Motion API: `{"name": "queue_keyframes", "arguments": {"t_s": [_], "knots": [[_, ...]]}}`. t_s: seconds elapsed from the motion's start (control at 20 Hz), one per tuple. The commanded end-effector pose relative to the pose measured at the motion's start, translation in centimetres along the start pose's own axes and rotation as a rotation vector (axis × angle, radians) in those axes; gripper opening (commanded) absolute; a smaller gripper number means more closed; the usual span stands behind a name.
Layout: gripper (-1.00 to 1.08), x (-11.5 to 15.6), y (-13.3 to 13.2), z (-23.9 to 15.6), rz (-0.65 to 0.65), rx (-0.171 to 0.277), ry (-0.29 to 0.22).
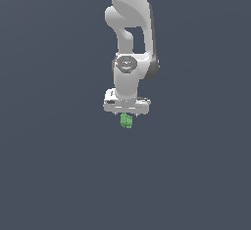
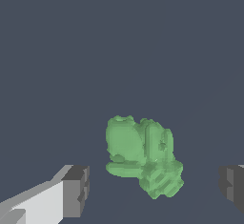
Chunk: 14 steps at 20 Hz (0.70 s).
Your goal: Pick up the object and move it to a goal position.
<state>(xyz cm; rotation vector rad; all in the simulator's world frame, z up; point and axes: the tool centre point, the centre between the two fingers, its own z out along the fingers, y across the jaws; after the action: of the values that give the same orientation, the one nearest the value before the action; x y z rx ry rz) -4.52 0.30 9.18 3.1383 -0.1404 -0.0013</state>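
Gripper [image 1: 126, 115] hangs from the white arm [image 1: 131, 23] over a flat dark grey floor [image 1: 49, 175], pointing straight down, with its wide white body seen broadside in the exterior view. Its jaws stand wide apart: in the wrist view one dark grey finger pad [image 2: 76, 190] shows at one edge and the other at the far edge, with plenty of bare floor between each of them and the green lump [image 2: 143, 155]. Nothing is gripped yet. That lump, a small bright green blocky thing with a bumpy outline, lies between the two pads in the wrist view, set a little nearer the pad with the white finger behind it than the other, though touching neither. In the exterior view the same lump [image 1: 126, 121] shows just under the middle of the gripper body, much narrower than the body itself, so the hand looks centred over it. Whether the fingertips are already down level with the lump or stop a little above it I cannot tell from either view, since the fingers are barely visible from outside. The lump has no strong long axis; it looks slightly longer along the line joining the pads than across it, with a thicker smooth part and a smaller ridged part at one end. My reading is that the coming move depends on the lump staying on the line between the pads, so closing should catch it, perhaps after a short drop. No goal marker is visible in either view.
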Motion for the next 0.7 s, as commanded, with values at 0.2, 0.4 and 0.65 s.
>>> {"name": "queue_keyframes", "arguments": {"t_s": [0.2, 0.4, 0.65], "knots": [[1.00, -0.1, 0.0, 0.4, 0.001, 0.000, 0.000], [1.00, -0.2, 0.0, 1.8, 0.002, 0.000, 0.000], [1.00, -0.3, 0.0, 4.2, 0.003, 0.000, 0.001]]}}
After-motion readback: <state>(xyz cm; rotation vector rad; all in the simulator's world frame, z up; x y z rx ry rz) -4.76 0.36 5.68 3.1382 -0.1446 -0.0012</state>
